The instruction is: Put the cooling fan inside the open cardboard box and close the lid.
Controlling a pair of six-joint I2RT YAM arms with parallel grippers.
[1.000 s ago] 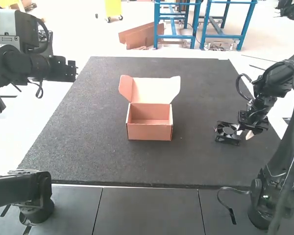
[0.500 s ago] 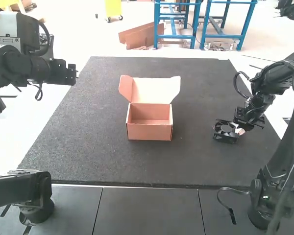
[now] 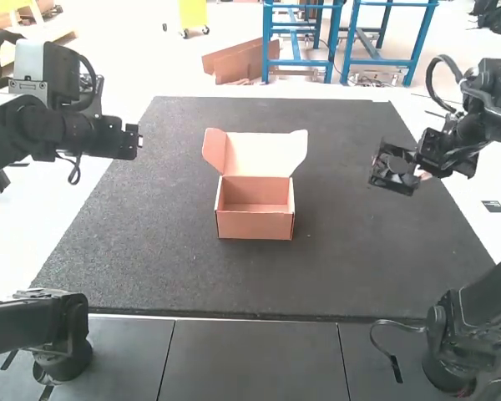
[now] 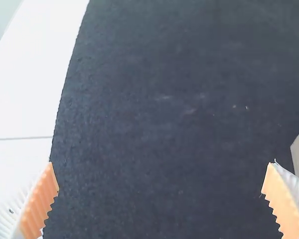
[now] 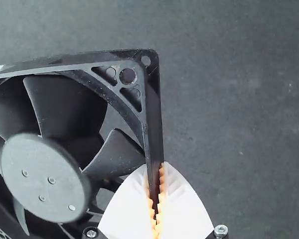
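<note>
The carrying step is judged to be in hand: the cooling fan (image 3: 392, 175) is held above the mat (image 3: 150, 234), well right of the open cardboard box (image 3: 255, 207), its frame edge pinched by the right gripper (image 3: 414, 171); the left gripper (image 3: 134, 140) is spread wide, empty, over the mat's far left. The fan is square, so no long axis is marked; it is tilted on edge, one face turned towards the near left. Next, travel left over the opening is called for, then lowering.

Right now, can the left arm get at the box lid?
Probably yes. The left gripper hangs open over the mat left of the box lid, which stands upright, with nothing between them.
</note>
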